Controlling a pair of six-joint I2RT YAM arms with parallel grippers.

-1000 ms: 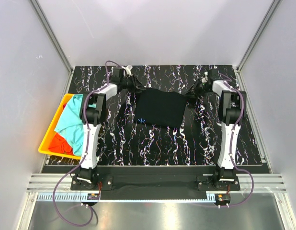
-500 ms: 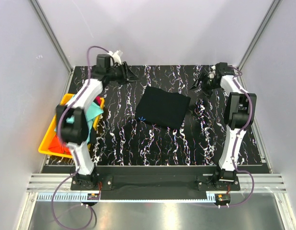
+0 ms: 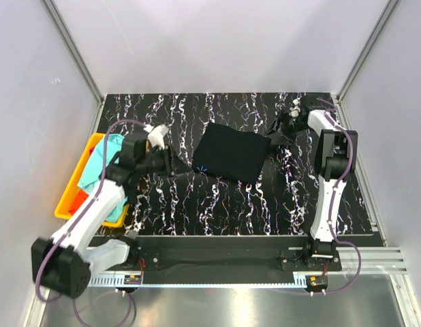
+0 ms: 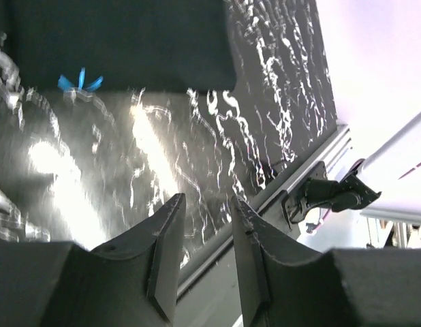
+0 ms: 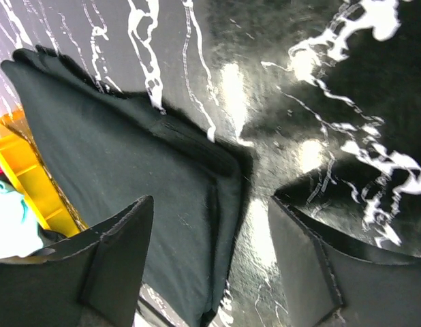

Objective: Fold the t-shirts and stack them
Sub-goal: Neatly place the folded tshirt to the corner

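Observation:
A black t-shirt (image 3: 231, 154) lies folded into a rectangle in the middle of the marbled table. Its right edge (image 5: 108, 143) runs below my right gripper (image 3: 276, 133), which hangs open over that corner and holds nothing (image 5: 210, 201). My left gripper (image 3: 176, 167) points at the shirt's near-left corner from the left, a little short of it. It is open, with only table seen between its fingers (image 4: 207, 199). The shirt (image 4: 115, 41) fills the top of the left wrist view. A turquoise t-shirt (image 3: 107, 148) and an orange-red one (image 3: 78, 199) lie in the bin.
The yellow bin (image 3: 71, 213) stands at the table's left edge, partly under my left arm. A small blue mark (image 3: 200, 170) sits on the shirt's near-left corner. Metal frame rails run along the table's sides and near edge.
Both grippers have let go of the black shirt, which now lies flat. My left arm has swung from the far left back down to the shirt's near-left side. The right gripper has opened.

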